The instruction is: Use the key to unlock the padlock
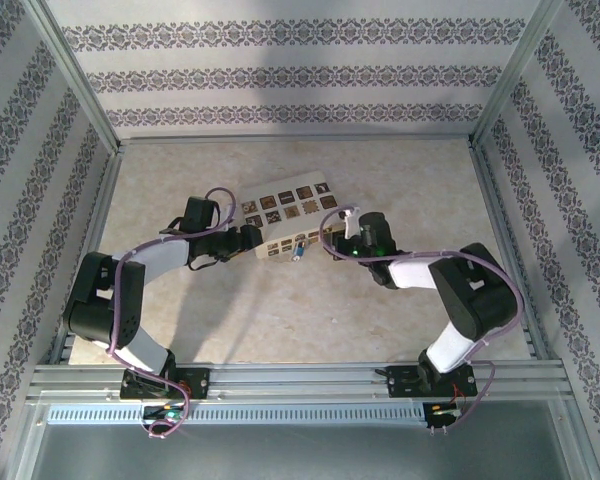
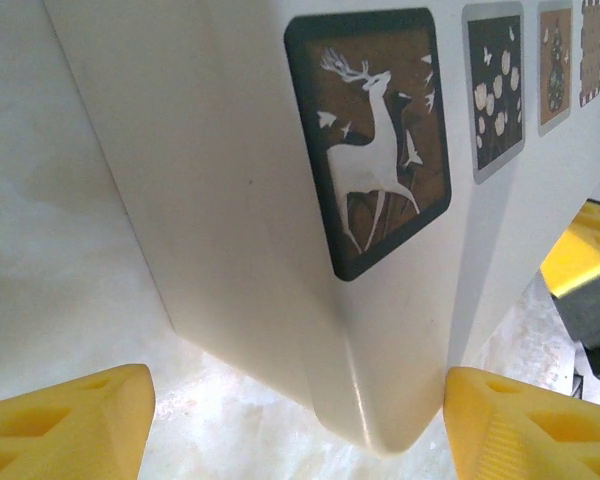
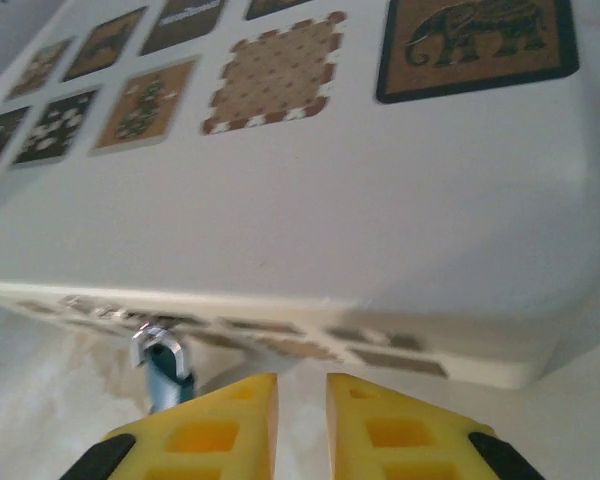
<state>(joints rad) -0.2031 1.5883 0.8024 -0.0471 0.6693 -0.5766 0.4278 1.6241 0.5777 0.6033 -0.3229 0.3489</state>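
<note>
Padlock (image 3: 160, 362) hangs off the box's (image 3: 380, 200) near face, just left of the nearly closed right gripper (image 3: 302, 400), which is empty; the left gripper (image 2: 298, 425), wide open astride the left corner, should steady the box first.

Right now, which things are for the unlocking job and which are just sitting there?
For the job: small blue padlock with silver shackle, hanging on the front of the cream box with picture tiles; right hand close to the padlock; left hand open around a box corner.

Just there: speckled beige table; patterned walls.
</note>
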